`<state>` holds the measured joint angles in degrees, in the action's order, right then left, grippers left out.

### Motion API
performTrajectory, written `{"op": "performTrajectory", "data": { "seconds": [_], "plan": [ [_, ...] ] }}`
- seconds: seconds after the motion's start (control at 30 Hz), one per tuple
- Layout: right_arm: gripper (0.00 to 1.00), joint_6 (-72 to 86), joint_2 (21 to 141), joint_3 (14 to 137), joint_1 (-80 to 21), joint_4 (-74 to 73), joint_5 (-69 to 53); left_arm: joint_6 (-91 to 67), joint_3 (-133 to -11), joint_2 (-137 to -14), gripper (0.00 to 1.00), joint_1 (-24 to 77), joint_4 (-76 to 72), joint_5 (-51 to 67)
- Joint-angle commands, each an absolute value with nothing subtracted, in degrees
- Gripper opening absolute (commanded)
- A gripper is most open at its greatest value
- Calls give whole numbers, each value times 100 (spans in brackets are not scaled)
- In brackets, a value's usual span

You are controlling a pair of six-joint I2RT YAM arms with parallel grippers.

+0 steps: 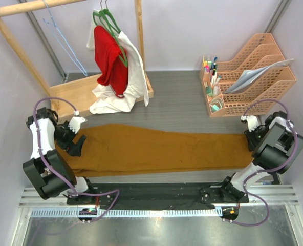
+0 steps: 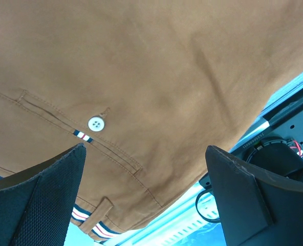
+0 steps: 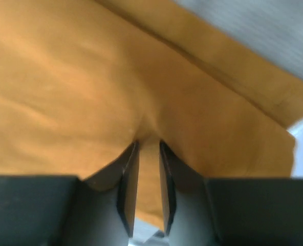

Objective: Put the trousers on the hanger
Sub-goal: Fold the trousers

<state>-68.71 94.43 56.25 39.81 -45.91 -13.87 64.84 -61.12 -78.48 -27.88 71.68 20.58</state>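
The mustard-brown trousers (image 1: 156, 148) lie flat across the table, waist at the left and leg ends at the right. My left gripper (image 1: 73, 143) hovers over the waist end. In the left wrist view it (image 2: 145, 148) is open wide above the waistband, near a white button (image 2: 95, 123), holding nothing. My right gripper (image 1: 251, 137) is at the leg ends. In the right wrist view it (image 3: 149, 143) is slightly open at a fold of the trousers (image 3: 64, 92). The light-blue wire hanger (image 1: 64, 45) hangs from the wooden rail at the back left, away from both grippers.
A wooden clothes rack (image 1: 74, 95) stands at the back left. Green hangers on it carry a red garment (image 1: 109, 59) and a white garment (image 1: 133, 77). Orange file trays (image 1: 259, 77) and a pen holder (image 1: 211, 77) stand at the back right.
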Motion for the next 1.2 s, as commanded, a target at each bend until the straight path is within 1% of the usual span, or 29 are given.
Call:
{"op": "performTrajectory", "data": {
  "seconds": [0.0, 0.03, 0.07, 0.1, 0.2, 0.3, 0.4, 0.7, 0.73, 0.83, 0.87, 0.9, 0.93, 0.97, 1.0, 1.07, 1.1, 1.13, 1.17],
  "plan": [
    [36, -6215, 10037, 5800, 3999, -3393, -660, 6241, -6152, -7901, 100, -2769, 6900, 2022],
    [41, -6101, 10046, 5914, 4051, -3445, -668, 6179, -6126, -7910, 100, -2777, 6847, 1943],
    [54, -6091, 10011, 5976, 4087, -3663, -807, 6161, -6117, -7919, 100, -2769, 6794, 1786],
    [62, -6056, 9872, 6037, 4139, -3769, -869, 6161, -6100, -7928, 100, -2777, 6690, 1697],
    [82, -5810, 9765, 6459, 4385, -4288, -1063, 6108, -5994, -7919, 100, -2777, 6539, 1503],
    [96, -5520, 10001, 7039, 4579, -4999, -1177, 6074, -5959, -7954, 100, -2777, 6495, 1503],
    [100, -5116, 10274, 7400, 4684, -5492, -1195, 6012, -5985, -8050, 100, -2777, 6443, 1451],
    [100, -4685, 11153, 7619, 4772, -5818, -1195, 6020, -6012, -8016, 100, -2777, 6451, 1520],
    [98, -4676, 11249, 7655, 4790, -5879, -1213, 6047, -6012, -7972, 100, -2777, 6460, 1538],
    [86, -4614, 11583, 7866, 4886, -6143, -1300, 6082, -6003, -7910, 100, -2777, 6513, 1573],
    [73, -4623, 11688, 7927, 4913, -6291, -1379, 6091, -5994, -7893, 100, -2777, 6513, 1582],
    [66, -4623, 11716, 8050, 4930, -6345, -1397, 6100, -5985, -7884, 100, -2777, 6521, 1582],
    [57, -4632, 11725, 8112, 4983, -6381, -1432, 6108, -5994, -7875, 100, -2769, 6521, 1582],
    [42, -4632, 11699, 8173, 5009, -6442, -1441, 6108, -5985, -7866, 100, -2777, 6530, 1599],
    [33, -4641, 11629, 8304, 5027, -6460, -1441, 6108, -5985, -7866, 100, -2777, 6522, 1600],
    [20, -4711, 11506, 8446, 5080, -6521, -1441, 6117, -5994, -7875, 100, -2769, 6521, 1591],
    [9, -4737, 11357, 8542, 5080, -6513, -1398, 6117, -6003, -7884, 100, -2777, 6530, 1591],
    [4, -4763, 11286, 8595, 5080, -6521, -1389, 6117, -6012, -7884, 100, -2777, 6522, 1591],
    [1, -4772, 11216, 8639, 5080, -6521, -1371, 6108, -6012, -7892, 100, -2777, 6521, 1582]
  ]
}}
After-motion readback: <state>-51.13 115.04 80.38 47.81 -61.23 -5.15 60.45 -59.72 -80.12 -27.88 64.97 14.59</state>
